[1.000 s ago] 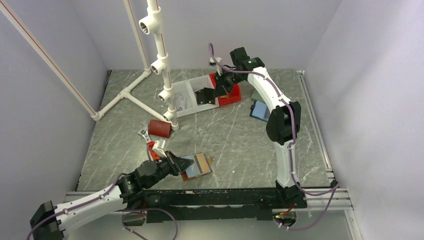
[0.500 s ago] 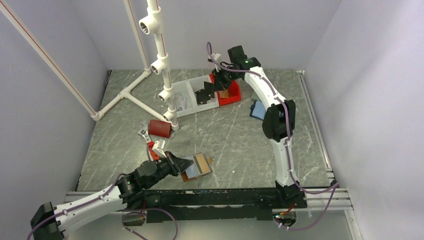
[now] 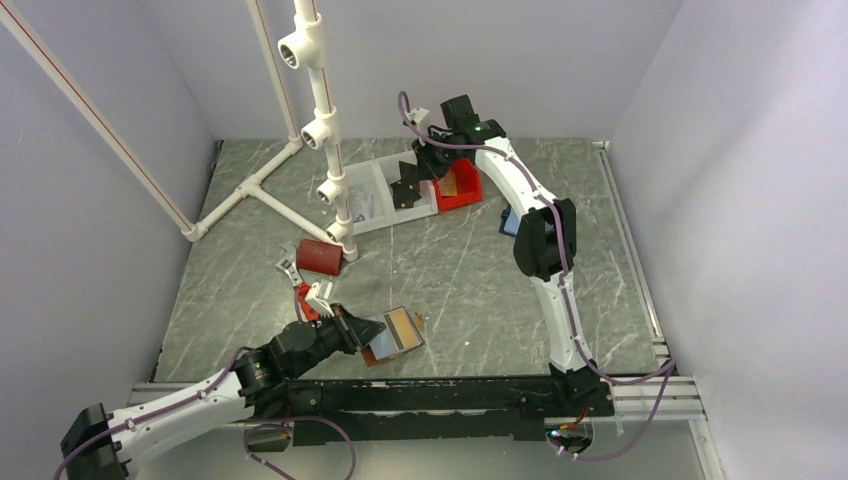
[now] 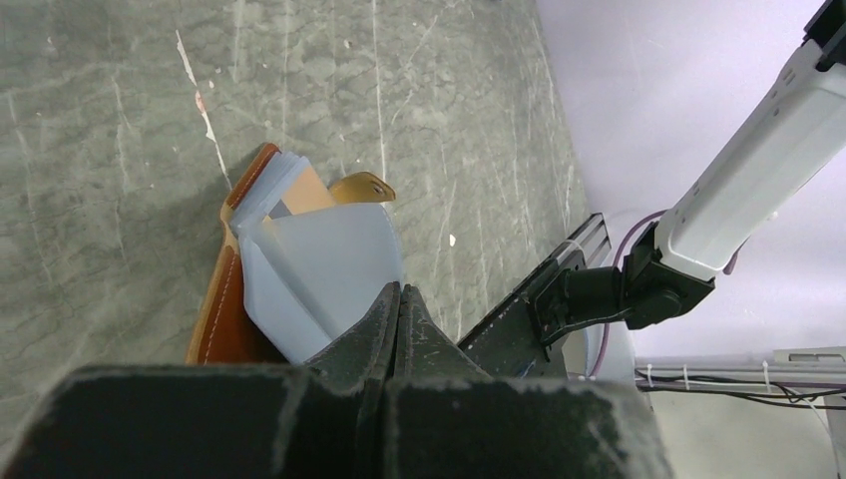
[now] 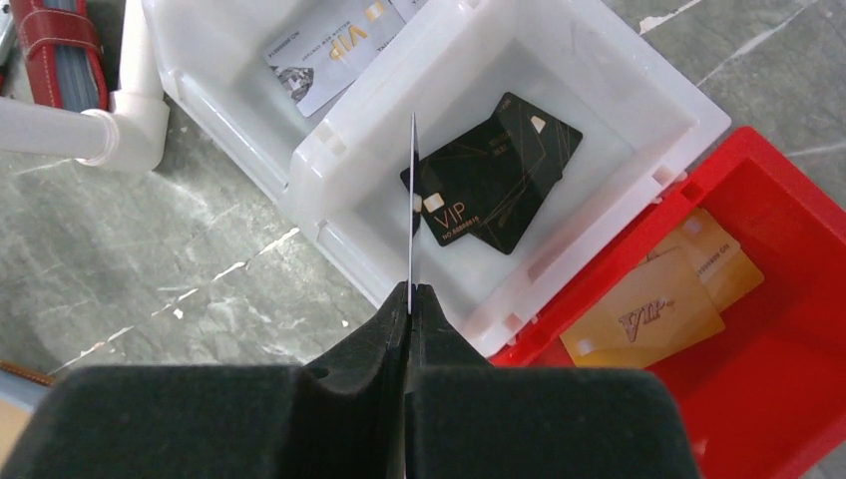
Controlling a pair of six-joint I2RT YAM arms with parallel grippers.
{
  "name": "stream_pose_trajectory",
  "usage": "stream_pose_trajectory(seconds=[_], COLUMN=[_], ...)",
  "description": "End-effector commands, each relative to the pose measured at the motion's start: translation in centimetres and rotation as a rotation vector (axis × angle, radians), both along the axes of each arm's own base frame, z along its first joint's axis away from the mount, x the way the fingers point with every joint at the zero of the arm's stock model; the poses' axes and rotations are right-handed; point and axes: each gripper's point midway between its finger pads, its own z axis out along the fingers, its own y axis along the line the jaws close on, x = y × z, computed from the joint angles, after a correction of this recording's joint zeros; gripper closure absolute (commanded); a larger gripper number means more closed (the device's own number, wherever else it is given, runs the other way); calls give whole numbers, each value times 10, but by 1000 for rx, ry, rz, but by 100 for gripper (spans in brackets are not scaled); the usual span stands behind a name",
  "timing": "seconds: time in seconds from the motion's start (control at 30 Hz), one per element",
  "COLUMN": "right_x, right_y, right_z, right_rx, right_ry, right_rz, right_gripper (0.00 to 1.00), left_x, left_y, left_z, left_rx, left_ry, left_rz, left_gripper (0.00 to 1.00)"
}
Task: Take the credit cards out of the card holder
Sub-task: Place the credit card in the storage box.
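- Top view: the card holder (image 3: 398, 335) lies open on the surface (image 3: 470, 290) near the front edge. The left jaws are closed at its left side. The right arm reaches to the back, with the right jaws over the white tray (image 3: 372, 200) next to the red bin (image 3: 465, 188).
- Left wrist view: the left jaws are pressed together with no gap. Their tips meet the pale blue panel (image 4: 329, 259) of the brown holder and seem to pinch it, which would steady the holder. No card edge sticks out of the pockets here. Whether any remain tucked inside cannot be told.
- Right wrist view: the right jaws are clamped on one credit card (image 5: 411, 200), seen edge-on as a thin line, so its colour cannot be told. It hangs above a tray compartment where black cards (image 5: 494, 185) already lie. A pale card (image 5: 329, 45) sits in the neighbouring compartment, and gold cards (image 5: 648, 314) are in the red bin.
- Progress, as a judgement: the task looks well advanced, with several cards out and sorted. The held card is not yet released, and the holder needs checking for any left inside.
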Motion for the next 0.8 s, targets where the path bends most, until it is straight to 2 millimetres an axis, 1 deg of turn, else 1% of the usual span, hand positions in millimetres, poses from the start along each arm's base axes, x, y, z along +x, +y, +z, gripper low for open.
stream_pose_trajectory(seconds=[0.0, 0.13, 0.27, 0.33, 0.4, 0.5, 0.57, 0.67, 0.77], right_x=[15, 20, 30, 37, 48, 69, 75, 74, 66], right_y=[15, 18, 17, 16, 13, 2, -4, -9, -9], right_z=[10, -2, -14, -18, -18, -2, 14, 33, 49], right_rx=[12, -8, -35, -50, -85, -114, -117, -108, -83], right_ry=[-78, -76, -93, -110, -161, -242, -279, -307, -306], right_rz=[-10, -33, -77, -99, -141, -250, -297, -327, -318], right_gripper=[100, 100, 99, 87, 84, 82, 81, 78, 74], left_x=[2, 2, 2, 2, 2, 2, 1, 1, 0], left_y=[-3, -2, -2, -2, -2, -3, -4, -5, -7], left_z=[15, 15, 15, 14, 15, 16, 17, 18, 20], left_rx=[-26, -18, -13, -15, -16, -14, -16, -24, -30], left_ry=[-35, -35, -33, -32, -31, -28, -26, -25, -24], left_rz=[-5, -7, -6, -5, -7, -10, -14, -18, -27], left_gripper=[100, 100, 100, 100, 100, 100, 100, 100, 100])
